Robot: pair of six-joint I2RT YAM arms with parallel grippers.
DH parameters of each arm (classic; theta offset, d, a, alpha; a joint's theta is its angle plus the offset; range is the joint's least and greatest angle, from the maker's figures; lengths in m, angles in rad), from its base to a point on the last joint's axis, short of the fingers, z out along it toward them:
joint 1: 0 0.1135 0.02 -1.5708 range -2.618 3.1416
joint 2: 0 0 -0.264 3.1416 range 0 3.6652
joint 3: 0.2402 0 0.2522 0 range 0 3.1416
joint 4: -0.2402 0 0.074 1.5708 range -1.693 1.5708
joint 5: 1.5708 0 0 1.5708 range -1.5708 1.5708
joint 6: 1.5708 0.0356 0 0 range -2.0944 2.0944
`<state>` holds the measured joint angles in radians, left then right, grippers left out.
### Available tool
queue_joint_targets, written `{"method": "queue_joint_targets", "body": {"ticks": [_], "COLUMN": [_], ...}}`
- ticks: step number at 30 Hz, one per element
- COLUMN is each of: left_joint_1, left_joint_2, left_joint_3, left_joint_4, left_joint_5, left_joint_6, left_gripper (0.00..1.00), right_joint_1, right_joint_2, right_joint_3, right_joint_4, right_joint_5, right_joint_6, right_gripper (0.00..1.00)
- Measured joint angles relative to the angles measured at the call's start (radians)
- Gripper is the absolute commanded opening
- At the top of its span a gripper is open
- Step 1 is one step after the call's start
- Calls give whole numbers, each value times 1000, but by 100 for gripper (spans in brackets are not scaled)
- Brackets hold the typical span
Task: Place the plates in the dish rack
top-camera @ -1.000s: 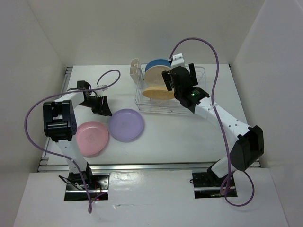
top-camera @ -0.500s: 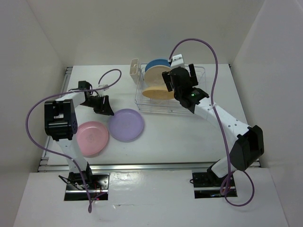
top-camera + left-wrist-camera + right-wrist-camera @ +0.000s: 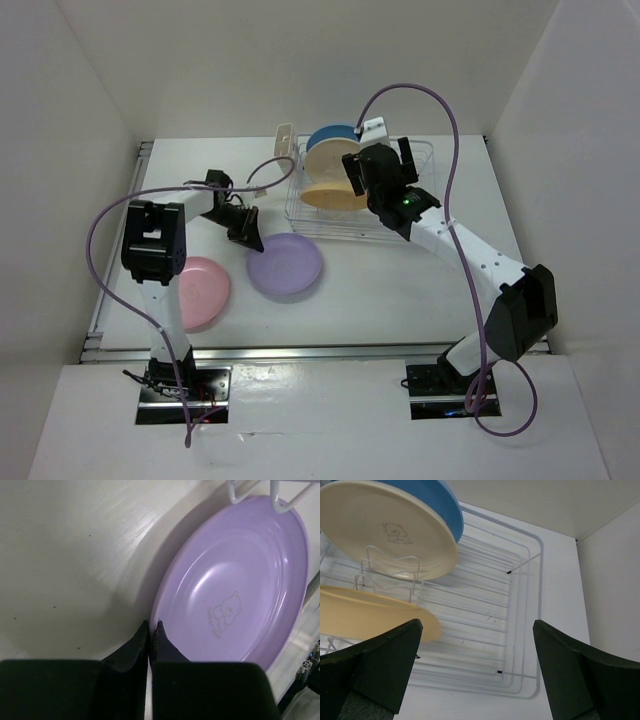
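Note:
The purple plate (image 3: 285,265) (image 3: 235,580) lies on the table just in front of the dish rack (image 3: 400,215) (image 3: 520,605). My left gripper (image 3: 250,237) (image 3: 152,625) is shut on its left rim. The pink plate (image 3: 200,290) lies flat to the left, partly under the left arm. In the rack the blue plate (image 3: 335,135) (image 3: 445,505) and the cream plate (image 3: 335,160) (image 3: 385,530) stand on edge, and the yellow-orange plate (image 3: 335,192) (image 3: 370,615) leans lower in front of them. My right gripper (image 3: 380,165) (image 3: 477,625) hangs open over the rack's right half, holding nothing.
A cream cutlery cup (image 3: 284,148) sits at the rack's left end. White walls close in the table on the left, back and right. The rack's front wires (image 3: 250,495) reach just past the purple plate's far rim.
My left gripper moved right to the purple plate and shut on its rim. The purple plate shifted right toward the rack. The right arm stayed put.

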<state>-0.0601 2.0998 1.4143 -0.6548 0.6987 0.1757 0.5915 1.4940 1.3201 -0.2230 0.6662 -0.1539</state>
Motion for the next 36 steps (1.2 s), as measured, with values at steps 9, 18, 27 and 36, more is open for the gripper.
{"method": "queue_joint_targets", "body": {"ticks": [9,18,27,36], "left_joint_1": [-1,51,8,-311], "left_joint_2": [-27,-449,-748,-435], "left_joint_3": [82,50,-34,-288], "left_joint_4": [-77,175,756,1395], "left_joint_5": [-171,-435,-301,-363], "left_joint_6": [3,111,118,322], "left_gripper": [0,0,0,0], "right_joint_1": [-3,-3,-3,-3], "right_joint_2": [0,0,0,-5], "right_joint_3": [-4,-4,-4,-7], "right_joint_4": [2,4,6,6], "right_joint_5": [0,-2,0,-1], "right_joint_6": [0,0,0,2], "right_gripper": [100,100,100,100]}}
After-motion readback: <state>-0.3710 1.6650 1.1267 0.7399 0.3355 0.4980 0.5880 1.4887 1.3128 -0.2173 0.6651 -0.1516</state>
